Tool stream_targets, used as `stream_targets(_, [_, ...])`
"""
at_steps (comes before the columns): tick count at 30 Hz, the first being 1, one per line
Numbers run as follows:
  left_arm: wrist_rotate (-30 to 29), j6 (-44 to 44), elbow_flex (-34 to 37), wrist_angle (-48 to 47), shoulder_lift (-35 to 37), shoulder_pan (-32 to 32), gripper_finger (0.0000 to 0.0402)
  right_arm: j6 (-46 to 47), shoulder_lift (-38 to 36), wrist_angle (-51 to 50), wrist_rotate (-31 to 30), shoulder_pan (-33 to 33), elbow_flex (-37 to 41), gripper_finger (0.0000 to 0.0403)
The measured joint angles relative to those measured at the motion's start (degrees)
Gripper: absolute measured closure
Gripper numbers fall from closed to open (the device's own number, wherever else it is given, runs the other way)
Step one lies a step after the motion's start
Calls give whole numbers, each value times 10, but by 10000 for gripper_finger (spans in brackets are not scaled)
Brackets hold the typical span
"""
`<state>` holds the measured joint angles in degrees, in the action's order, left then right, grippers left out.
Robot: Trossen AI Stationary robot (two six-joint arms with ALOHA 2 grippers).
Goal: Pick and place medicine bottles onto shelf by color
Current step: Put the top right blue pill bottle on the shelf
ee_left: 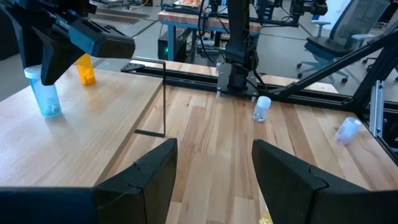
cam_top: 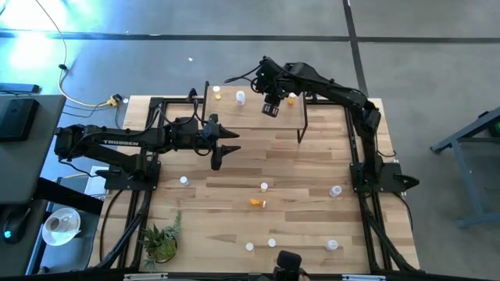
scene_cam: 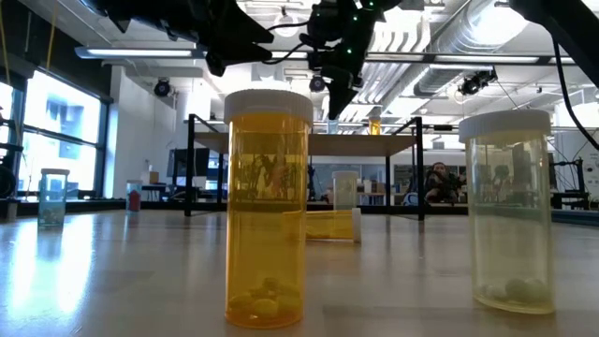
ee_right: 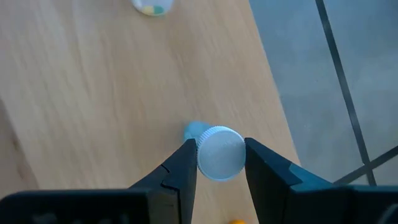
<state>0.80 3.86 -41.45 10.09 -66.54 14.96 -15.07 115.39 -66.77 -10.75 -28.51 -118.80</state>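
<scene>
High view: right gripper [cam_top: 271,108] over shelf [cam_top: 254,117], placing among bottles by colour; left gripper [cam_top: 218,156] idle over mid-table, bare wood around. Left wrist: blue bottle [ee_left: 45,93] upright on shelf, near edge; own fingers wide, empty. Right wrist: fingers closely flanking white cap [ee_right: 220,153], seemingly loosening; shelf edge close beside, little margin.

The left arm [cam_top: 117,142] reads "TROSSEN" (white letters, barely legible).
</scene>
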Motion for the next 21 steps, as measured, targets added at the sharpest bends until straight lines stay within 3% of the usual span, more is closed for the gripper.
stream_targets(21, [0,0,0,0,0,0,204,-1,0,-4,0,0,0,292])
